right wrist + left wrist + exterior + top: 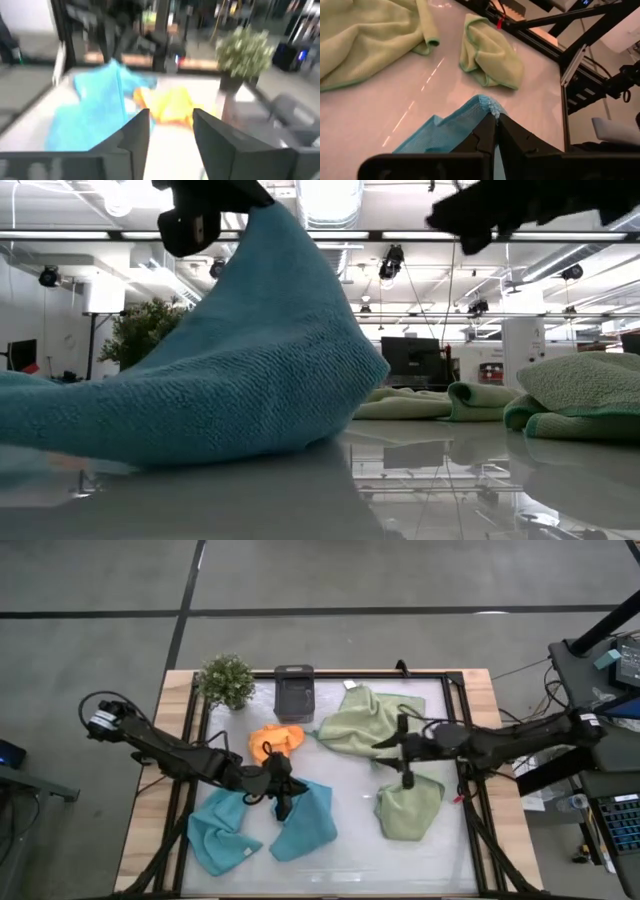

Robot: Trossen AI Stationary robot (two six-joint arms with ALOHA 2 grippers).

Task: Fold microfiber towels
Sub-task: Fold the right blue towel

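My left gripper [283, 797] is shut on a light blue towel [306, 823] near the table's front, with the towel rising to a peak [262, 240] under it. A second light blue towel [218, 837] lies crumpled to its left. An orange towel [275, 741] lies behind them. A sage green towel [362, 720] lies spread at the back, and another green one [410, 808] lies folded at the front right. My right gripper [170, 125] hangs open and level above the table between the two green towels, touching nothing. My left gripper pinches a corner of the light blue towel [487, 106] between its two shut fingers, slanting down from the table's left side. That corner is lifted. The cloth slopes down from it, fairly taut, and its lower part [200, 410] rests on the table.
A small potted plant [226, 680] and a dark grey box [293, 692] stand at the table's far edge. A black frame [470, 790] runs around the white tabletop. Bare tabletop [350, 860] lies along the front between the blue and green towels.
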